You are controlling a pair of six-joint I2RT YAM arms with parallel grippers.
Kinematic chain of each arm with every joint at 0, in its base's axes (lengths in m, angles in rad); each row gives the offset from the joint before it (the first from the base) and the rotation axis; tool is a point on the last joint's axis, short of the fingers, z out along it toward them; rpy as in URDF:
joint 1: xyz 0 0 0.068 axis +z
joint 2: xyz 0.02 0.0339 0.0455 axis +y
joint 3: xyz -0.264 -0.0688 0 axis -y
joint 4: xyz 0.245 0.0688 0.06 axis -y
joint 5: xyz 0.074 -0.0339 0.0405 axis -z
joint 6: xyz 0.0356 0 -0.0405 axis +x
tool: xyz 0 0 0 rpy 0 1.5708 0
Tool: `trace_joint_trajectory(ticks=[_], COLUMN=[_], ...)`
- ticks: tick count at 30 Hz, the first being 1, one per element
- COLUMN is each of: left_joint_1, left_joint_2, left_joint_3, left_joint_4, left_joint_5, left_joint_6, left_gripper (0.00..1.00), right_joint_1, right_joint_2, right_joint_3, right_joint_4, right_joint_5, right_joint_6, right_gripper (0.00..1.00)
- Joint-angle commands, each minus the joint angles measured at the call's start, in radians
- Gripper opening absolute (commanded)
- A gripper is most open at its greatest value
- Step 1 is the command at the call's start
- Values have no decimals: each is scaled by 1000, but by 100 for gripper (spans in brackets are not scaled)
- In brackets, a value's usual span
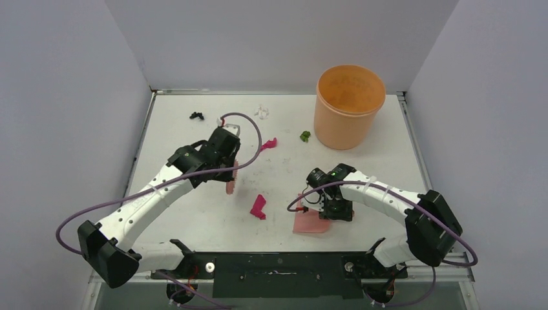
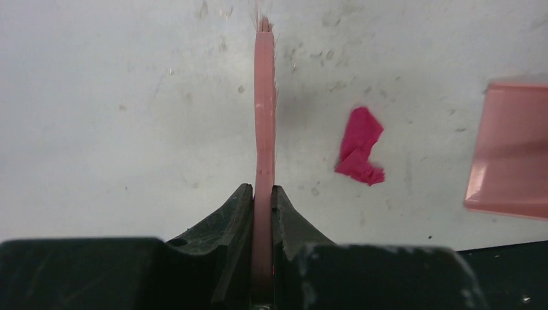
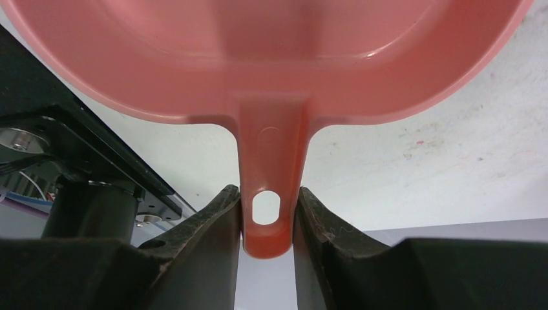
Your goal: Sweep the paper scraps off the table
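Table (image 1: 174, 123): white, scuffed, walled by grey panels on three sides.

Orange bucket (image 1: 349, 106): stood upright at the far right of the table, mouth open.

Left tool (image 2: 262, 194): reached out over the left-centre of the table, clamped on the pink brush (image 2: 263, 110). The brush is seen edge-on between the fingers, with its bristles at the far end. Contact of the bristles with the table cannot be judged.

Right tool (image 3: 268, 200): closed tight on the handle of the pink dustpan (image 3: 258, 51), at the hanging hole. The pan is held low near the front edge, right of centre.

Scraps, all lying on the table:
- magenta scrap (image 1: 259, 206): crumpled, between brush and dustpan, touched by neither.
- second magenta scrap (image 1: 269, 143): found mid-table, just beyond the left tool.
- green scrap (image 1: 304, 135): noted just beside the bucket, on its left.
- white scrap (image 1: 262, 112): placed near the far edge, centre.
- black scrap (image 1: 196, 116): placed near the far edge, left.
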Motion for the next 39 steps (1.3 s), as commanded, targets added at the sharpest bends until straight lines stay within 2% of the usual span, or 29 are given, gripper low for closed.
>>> trace_joint_trajectory(ticks=[1, 6, 11, 15, 20, 24, 28, 31, 36, 39], left_joint_1=[1, -18, -61, -101, -121, -122, -112, -92, -47, 4], left_joint_2=[-44, -35, -48, -23, -13, -3, 51, 108, 303, 453], left_joint_3=[-93, -206, -330, -334, -266, -154, -18, 94, 373, 557], left_joint_4=[-30, 46, 254, 374, 462, 397, 290, 251, 156, 117], left_joint_5=[-1, 156, 393, 450, 536, 526, 434, 386, 256, 243], left_joint_6=[-55, -97, -193, -251, -271, -229, -137, -76, 35, 35], left_gripper=[0, 0, 0, 0, 0, 0, 0, 0, 0, 0], right_joint_1=[78, 135, 156, 162, 160, 99, -38, -72, -100, -143], right_joint_2=[51, 121, 161, 181, 140, 38, -100, -176, -257, -290], right_joint_3=[10, 19, 80, 88, 62, 17, -2, -38, -95, -120], right_joint_4=[36, 76, 76, 65, 62, 60, 65, 72, 66, 66], right_joint_5=[42, 57, 11, 9, 13, -5, -88, -104, -76, -78], right_joint_6=[93, 148, 155, 154, 141, 110, 44, 34, 40, 26], right_gripper=[6, 7, 5, 5, 5, 5, 5, 5, 5, 5])
